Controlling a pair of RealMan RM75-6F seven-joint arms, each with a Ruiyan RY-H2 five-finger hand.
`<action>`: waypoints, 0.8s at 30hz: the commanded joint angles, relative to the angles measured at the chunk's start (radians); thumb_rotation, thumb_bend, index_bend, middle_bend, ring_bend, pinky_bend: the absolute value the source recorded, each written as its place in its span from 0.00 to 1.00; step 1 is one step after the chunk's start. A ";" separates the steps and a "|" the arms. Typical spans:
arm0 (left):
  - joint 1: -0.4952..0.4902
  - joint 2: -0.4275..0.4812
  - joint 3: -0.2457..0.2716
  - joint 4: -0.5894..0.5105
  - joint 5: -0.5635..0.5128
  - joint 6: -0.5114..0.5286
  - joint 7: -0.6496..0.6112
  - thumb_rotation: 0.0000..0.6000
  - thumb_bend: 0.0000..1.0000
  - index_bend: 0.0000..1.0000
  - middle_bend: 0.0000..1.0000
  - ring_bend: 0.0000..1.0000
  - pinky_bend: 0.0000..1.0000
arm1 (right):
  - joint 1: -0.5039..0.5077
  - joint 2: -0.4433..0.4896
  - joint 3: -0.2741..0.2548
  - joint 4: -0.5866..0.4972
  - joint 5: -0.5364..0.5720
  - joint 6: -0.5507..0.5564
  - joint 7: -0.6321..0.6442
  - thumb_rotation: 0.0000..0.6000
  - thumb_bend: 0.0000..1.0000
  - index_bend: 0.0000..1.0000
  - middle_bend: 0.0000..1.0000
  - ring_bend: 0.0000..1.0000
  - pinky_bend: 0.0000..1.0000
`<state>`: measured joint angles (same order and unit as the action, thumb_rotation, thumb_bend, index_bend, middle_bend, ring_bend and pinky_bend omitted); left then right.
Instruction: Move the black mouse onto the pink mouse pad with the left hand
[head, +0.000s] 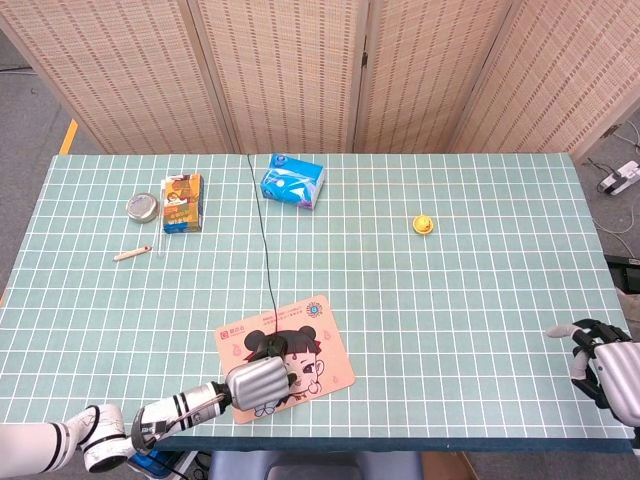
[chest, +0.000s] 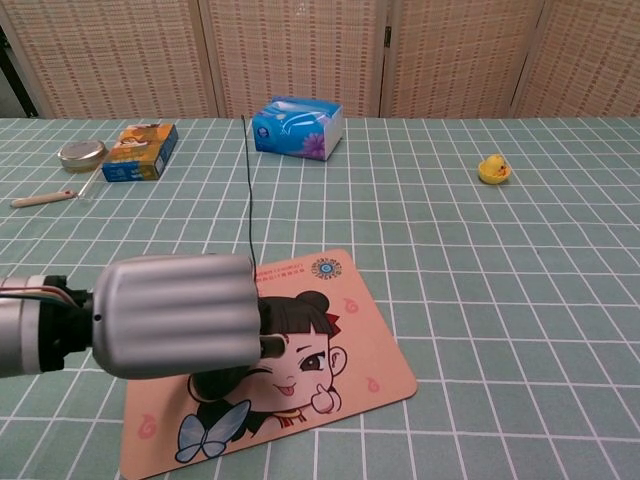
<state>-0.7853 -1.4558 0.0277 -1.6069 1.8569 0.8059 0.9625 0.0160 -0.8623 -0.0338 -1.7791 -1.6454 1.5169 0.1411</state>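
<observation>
The pink mouse pad (head: 325, 362) (chest: 345, 350), printed with a cartoon girl, lies near the table's front edge. My left hand (head: 258, 383) (chest: 180, 317) is over the pad and grips the black mouse (head: 266, 347) (chest: 220, 382), which sits on the pad and is mostly hidden under the fingers. The mouse's black cable (head: 262, 235) (chest: 247, 190) runs straight back across the table. My right hand (head: 608, 360) hovers above the front right corner with its fingers apart and nothing in it; the chest view does not show it.
A blue tissue pack (head: 293, 181) (chest: 297, 127) lies at the back centre. An orange box (head: 182, 202) (chest: 140, 150), a round tin (head: 143, 206) (chest: 82, 153) and a small stick (head: 130, 254) (chest: 40, 199) are at the back left. A yellow duck (head: 424, 224) (chest: 492, 169) sits to the right.
</observation>
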 joint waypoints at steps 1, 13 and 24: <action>0.002 -0.014 -0.026 -0.011 -0.043 -0.027 0.051 1.00 0.06 0.59 1.00 0.91 0.94 | 0.000 0.001 0.000 0.000 0.000 0.000 0.002 1.00 0.34 0.35 0.36 0.28 0.34; 0.007 -0.032 -0.049 -0.065 -0.131 -0.072 0.191 1.00 0.06 0.59 1.00 0.91 0.94 | -0.002 0.007 0.001 0.000 0.001 0.002 0.010 1.00 0.34 0.35 0.36 0.28 0.34; 0.002 -0.043 -0.059 -0.102 -0.188 -0.081 0.266 1.00 0.06 0.31 1.00 0.91 0.94 | -0.004 0.010 0.000 -0.002 -0.004 0.006 0.015 1.00 0.34 0.35 0.36 0.28 0.34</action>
<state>-0.7818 -1.4992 -0.0314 -1.7046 1.6725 0.7258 1.2240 0.0117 -0.8527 -0.0340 -1.7808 -1.6490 1.5230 0.1557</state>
